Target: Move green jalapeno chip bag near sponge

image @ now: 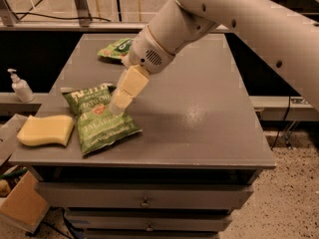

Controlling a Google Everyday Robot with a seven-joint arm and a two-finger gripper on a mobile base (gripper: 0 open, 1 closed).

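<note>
The green jalapeno chip bag [99,117] lies flat on the grey table [199,118] near its front left corner. The sponge [46,131] lies just left of the bag, about touching its lower left edge. My gripper [117,103] hangs from the white arm [164,34] and points down-left. Its tip is over the bag's upper right part, several centimetres above the bag's surface.
A brighter green bag [115,49] lies at the table's far left. A soap bottle [21,86] stands on a ledge to the left. A cardboard box [20,208] sits on the floor at the lower left. Drawers [144,198] sit under the tabletop.
</note>
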